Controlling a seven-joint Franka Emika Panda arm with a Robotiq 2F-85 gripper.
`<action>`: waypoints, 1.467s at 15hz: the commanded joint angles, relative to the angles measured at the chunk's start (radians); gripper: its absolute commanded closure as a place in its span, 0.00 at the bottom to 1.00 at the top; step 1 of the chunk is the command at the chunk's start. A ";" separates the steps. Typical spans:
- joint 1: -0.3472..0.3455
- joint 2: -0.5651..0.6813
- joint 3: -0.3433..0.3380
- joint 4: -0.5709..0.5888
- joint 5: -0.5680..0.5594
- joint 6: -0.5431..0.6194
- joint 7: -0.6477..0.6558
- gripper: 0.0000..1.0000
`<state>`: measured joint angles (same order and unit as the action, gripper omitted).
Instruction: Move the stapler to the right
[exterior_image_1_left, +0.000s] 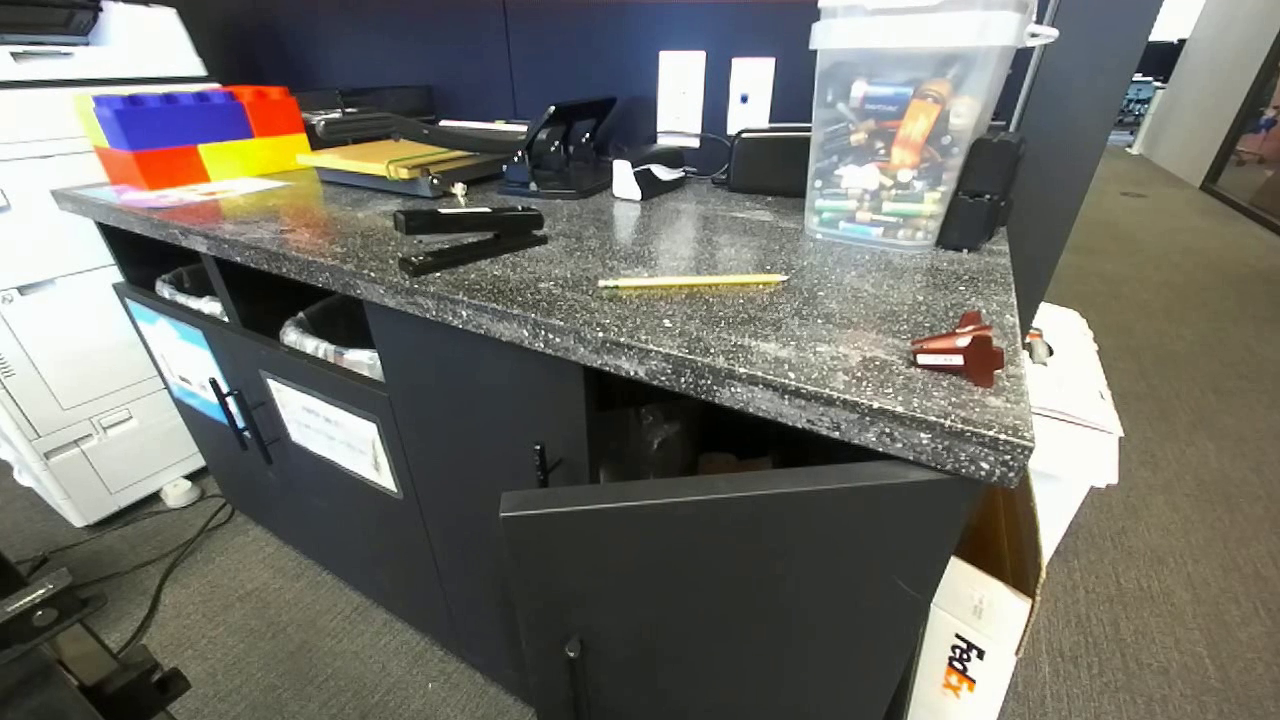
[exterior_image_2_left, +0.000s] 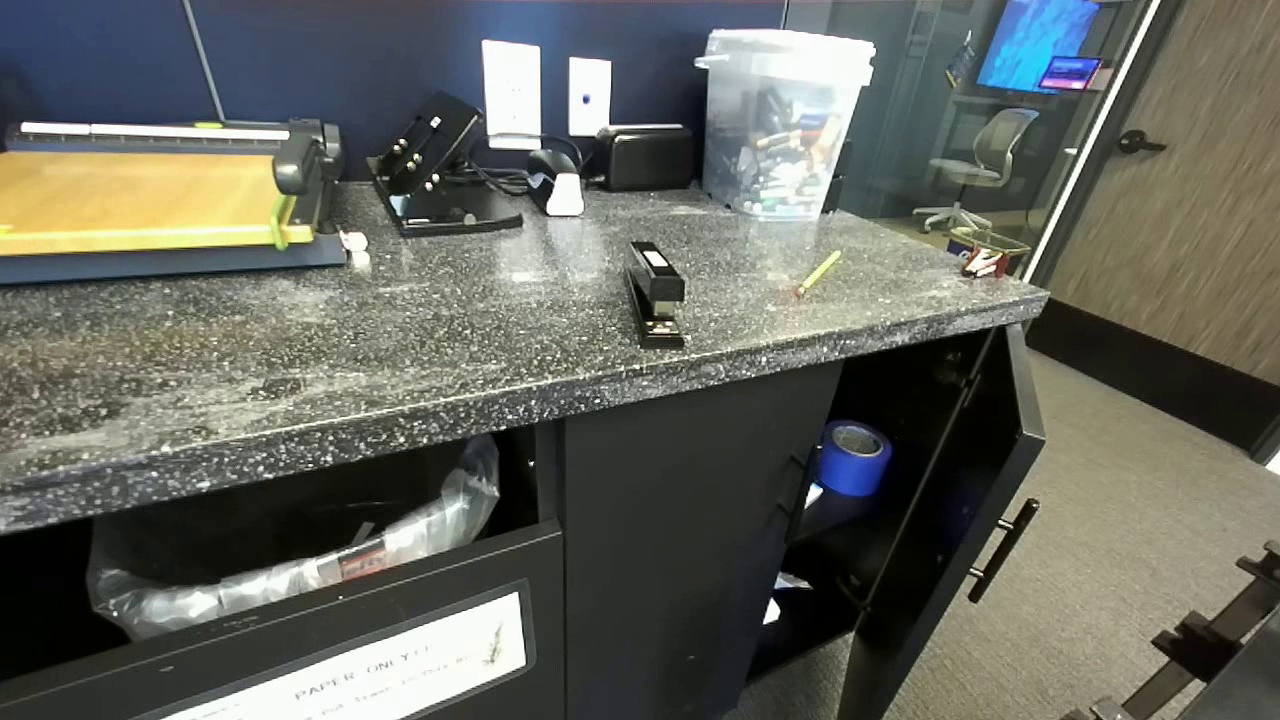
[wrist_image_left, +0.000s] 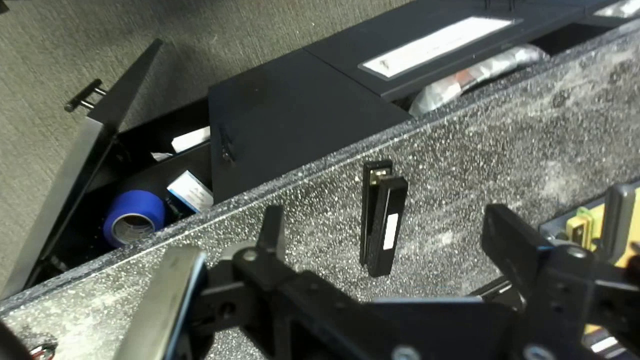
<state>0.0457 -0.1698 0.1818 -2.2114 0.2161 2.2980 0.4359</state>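
The stapler (exterior_image_1_left: 470, 221) is long and black, with its slim top arm raised over a flat base. It stands on the speckled dark countertop (exterior_image_1_left: 700, 340), left of a yellow pencil in both exterior views. In an exterior view the stapler (exterior_image_2_left: 656, 280) points its front end to the counter's front edge. In the wrist view the stapler (wrist_image_left: 392, 220) lies between and beyond my two fingers, with a white label on its top. My gripper (wrist_image_left: 385, 215) is wide open and empty. The gripper is out of sight in both exterior views.
The yellow pencil (exterior_image_1_left: 693, 282) and a small dark red object (exterior_image_1_left: 962, 352) lie on the counter. A clear bin of batteries (exterior_image_1_left: 885, 150), a hole punch (exterior_image_2_left: 445, 180) and a paper cutter (exterior_image_2_left: 150, 200) stand at the back. A cabinet door (exterior_image_1_left: 740, 590) hangs open below.
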 joint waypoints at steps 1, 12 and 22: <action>0.012 0.247 0.003 0.234 -0.097 0.042 0.159 0.00; 0.207 0.838 -0.158 0.842 -0.272 -0.157 0.516 0.00; 0.243 1.190 -0.190 1.327 -0.255 -0.412 0.511 0.00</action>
<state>0.2761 0.9094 0.0096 -1.0744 -0.0411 1.9850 0.9453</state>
